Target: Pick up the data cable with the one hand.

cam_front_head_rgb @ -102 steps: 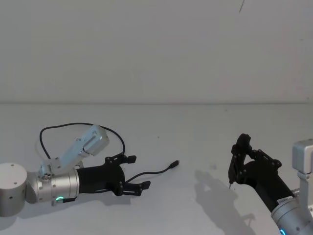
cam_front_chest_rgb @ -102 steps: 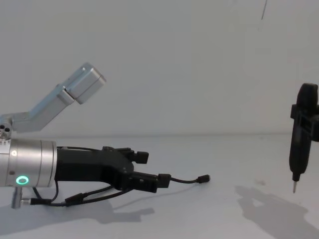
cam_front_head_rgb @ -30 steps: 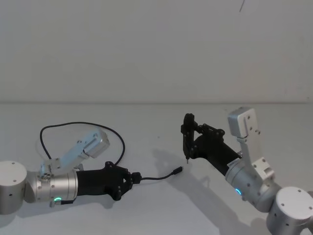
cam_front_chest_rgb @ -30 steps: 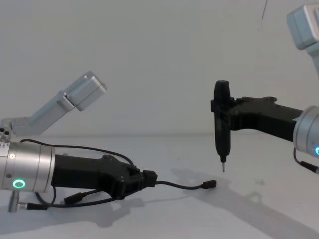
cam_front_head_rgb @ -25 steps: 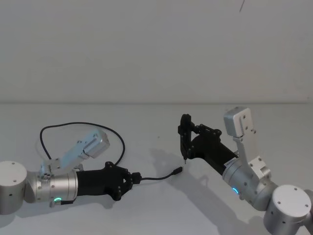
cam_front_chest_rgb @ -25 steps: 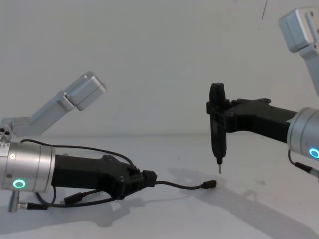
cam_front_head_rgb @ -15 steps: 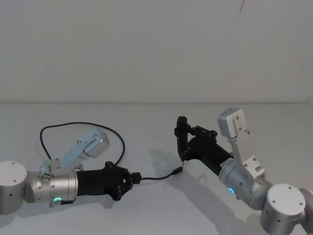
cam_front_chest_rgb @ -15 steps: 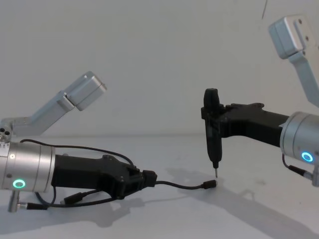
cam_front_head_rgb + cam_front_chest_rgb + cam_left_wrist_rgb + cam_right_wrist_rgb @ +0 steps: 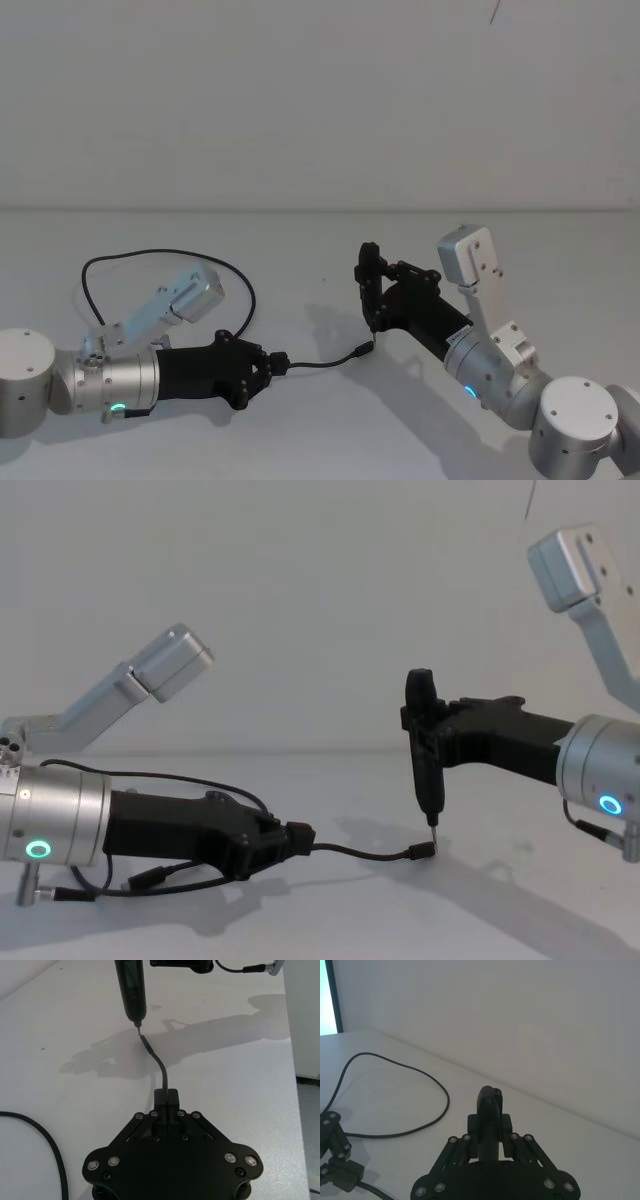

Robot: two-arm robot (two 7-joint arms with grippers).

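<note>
Already the left gripper point(image 9: 285, 842) has its two black plastic prongs clamped on the thin cord of the data cable point(image 9: 365, 854), low over the white table point(image 9: 500, 920) near its left front. From there a short length runs to the small plug, lying on the matte tabletop, while the rest loops back toward the left edge. The right gripper point(image 9: 430, 780), closed around a slim pen-like tool point(image 9: 424, 760), holds its metal tip just above the plug, seemingly to steady it.
</note>
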